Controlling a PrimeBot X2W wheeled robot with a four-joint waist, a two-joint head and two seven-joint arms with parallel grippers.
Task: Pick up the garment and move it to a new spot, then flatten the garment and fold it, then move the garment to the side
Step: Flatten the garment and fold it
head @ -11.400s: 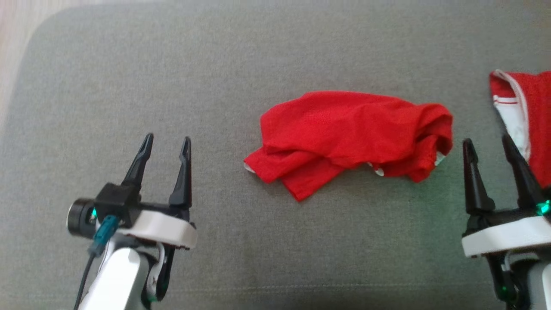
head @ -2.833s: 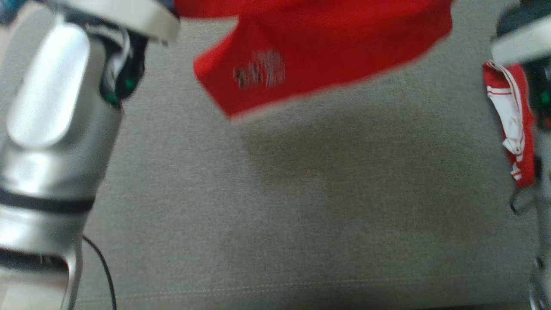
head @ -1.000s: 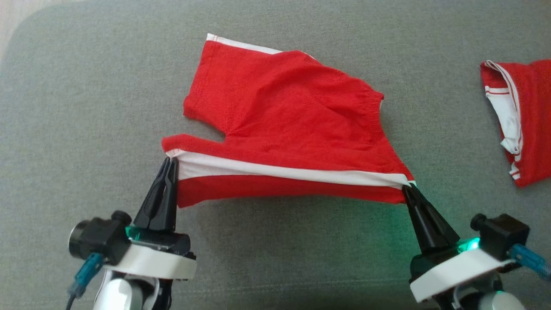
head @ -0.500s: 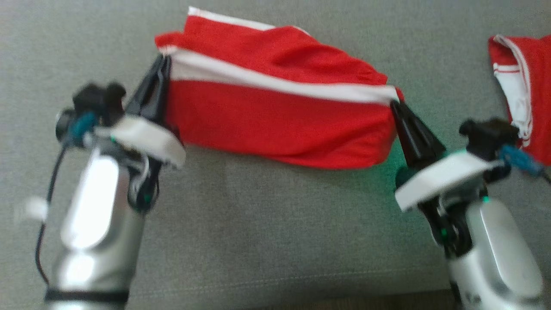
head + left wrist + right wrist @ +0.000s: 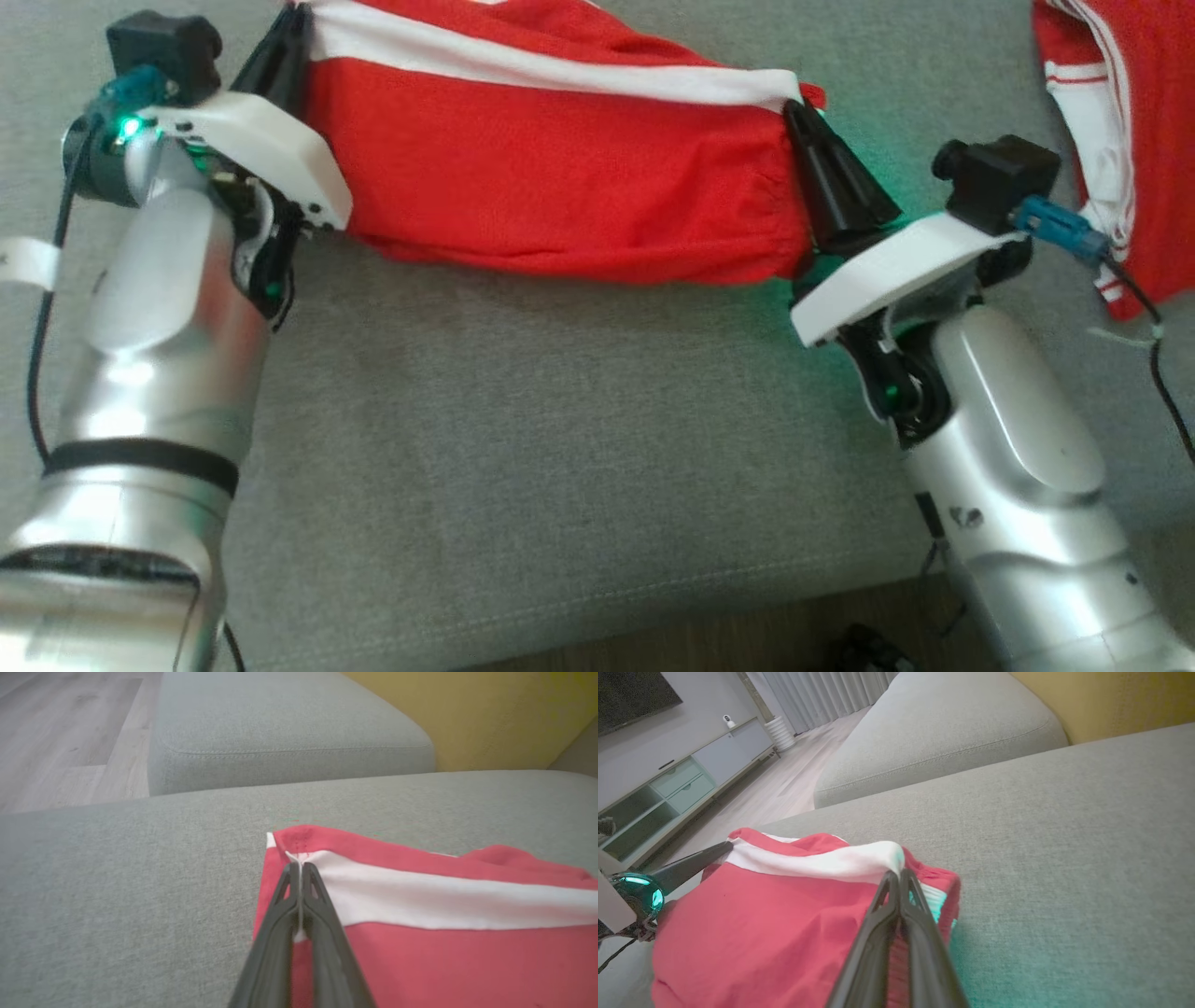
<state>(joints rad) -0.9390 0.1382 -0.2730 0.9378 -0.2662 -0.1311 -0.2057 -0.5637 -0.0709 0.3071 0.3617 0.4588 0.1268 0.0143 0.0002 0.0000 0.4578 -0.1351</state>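
Shorts of red fabric with a broad white stripe (image 5: 560,177) are stretched sideways between the two grippers, over the far part of the grey woven sofa cushion (image 5: 560,448), towards its back edge and roughly midway between its left and right edges. The left gripper (image 5: 297,13), two long dark fingers on a white wrist plate and silver forearm, has its jaws pressed together on the left end of the white stripe. In the left wrist view its fingers (image 5: 312,891) meet at the stitched corner with only a sliver of cloth between them. The right gripper (image 5: 795,110) is clamped in the same way on the right end of the stripe, beside the gathered waistband, and a green glow from its wrist light falls on the cushion just next to it. The stripe runs along the top of the shorts from one gripper to the other, and the red cloth below it sags in soft wrinkles, its lower fold resting on the cushion. A second red and white garment (image 5: 1144,159) lies folded near the cushion's right edge, apart from the shorts. The near edge of the cushion, with its seam line, is bare fabric. Beyond the shorts the wrist views show another grey cushion (image 5: 289,732), a mustard-yellow backrest (image 5: 490,714) and pale wooden floor (image 5: 60,732).
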